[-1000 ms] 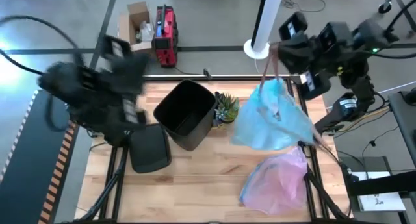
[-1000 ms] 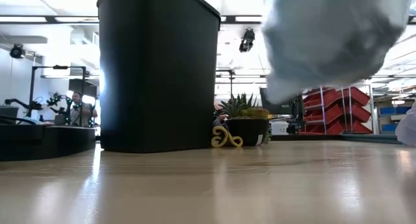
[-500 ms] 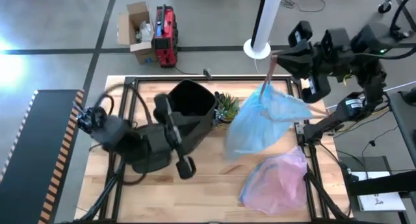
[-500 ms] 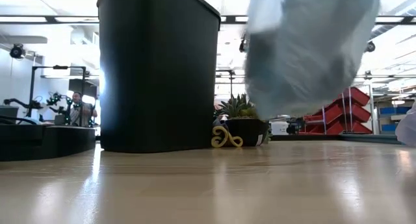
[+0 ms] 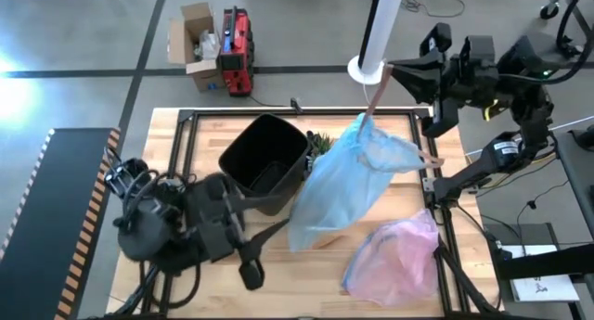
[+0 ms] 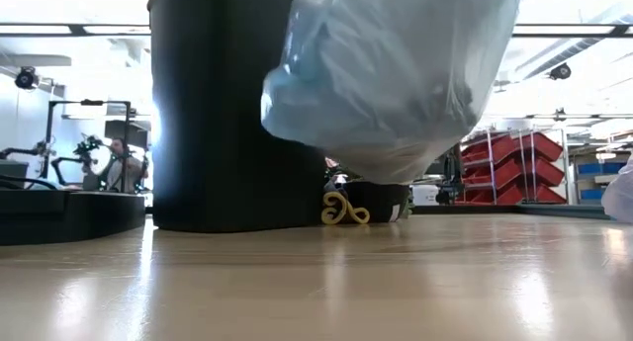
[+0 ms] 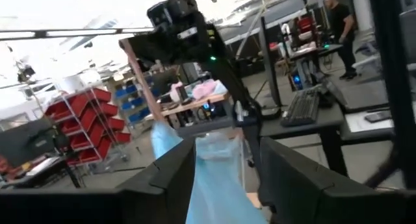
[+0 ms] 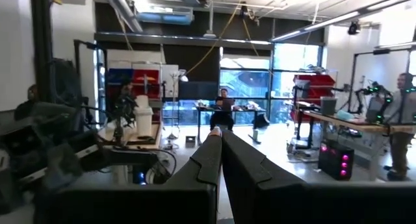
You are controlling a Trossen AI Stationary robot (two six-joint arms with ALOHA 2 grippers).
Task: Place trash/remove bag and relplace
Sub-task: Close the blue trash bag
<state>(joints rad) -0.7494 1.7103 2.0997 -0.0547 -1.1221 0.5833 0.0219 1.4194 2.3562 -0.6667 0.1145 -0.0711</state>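
No legible text (none anywhere)

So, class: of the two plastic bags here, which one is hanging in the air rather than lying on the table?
The light blue bag, hanging from the right gripper; the pink bag lies on the table's edge.

Full light-blue bag [image 5: 339,185] hangs tilted above the table.

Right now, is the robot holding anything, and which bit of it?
Yes. The right tool pinches the reddish-brown drawstring of the thin light blue plastic bag, which hangs clear of the wooden table. The left tool holds nothing.
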